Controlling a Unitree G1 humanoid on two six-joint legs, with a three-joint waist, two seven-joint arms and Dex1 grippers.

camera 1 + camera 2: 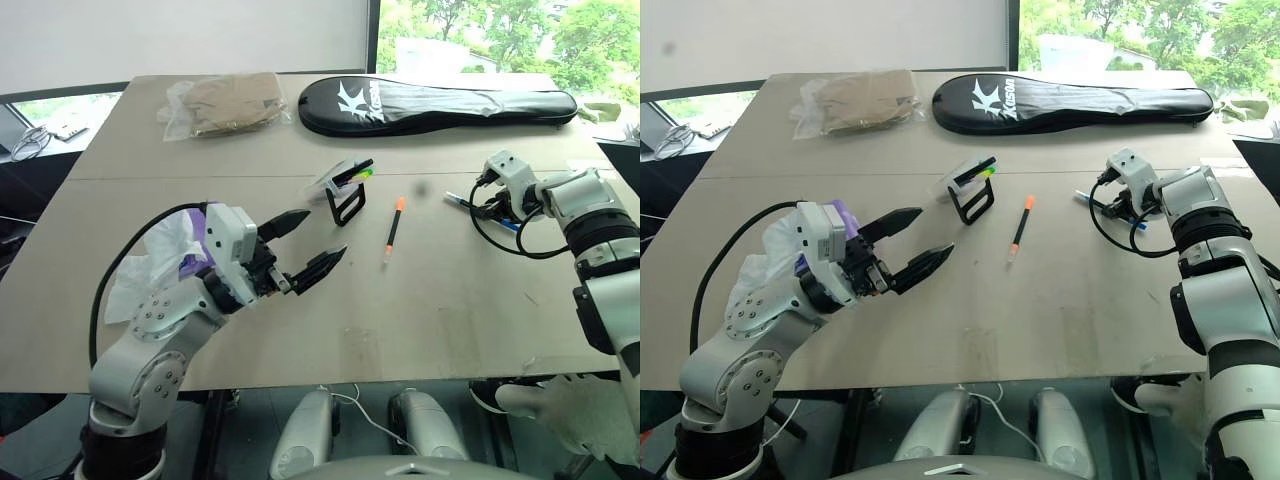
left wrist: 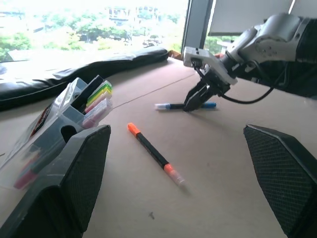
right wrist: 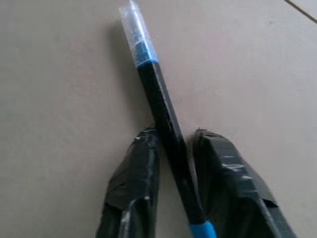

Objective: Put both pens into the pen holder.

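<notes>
Right wrist view: right claw (image 3: 173, 198) closed on the blue pen (image 3: 163, 119), which lies flat on the worktop (image 1: 420, 300) near the right edge, fingers (image 3: 131, 193) pinching its dark barrel on both sides. Left claw (image 1: 305, 245) is wide open, holding nothing, above the worktop left of centre. Orange pen (image 1: 394, 228) lies loose mid-worktop, between the two claws. Holder (image 1: 342, 187) stands propped at a slant just left of the orange pen, with markers inside. Racket bag (image 1: 440, 104) and a plastic bag (image 1: 225, 103) sit along the far edge.
</notes>
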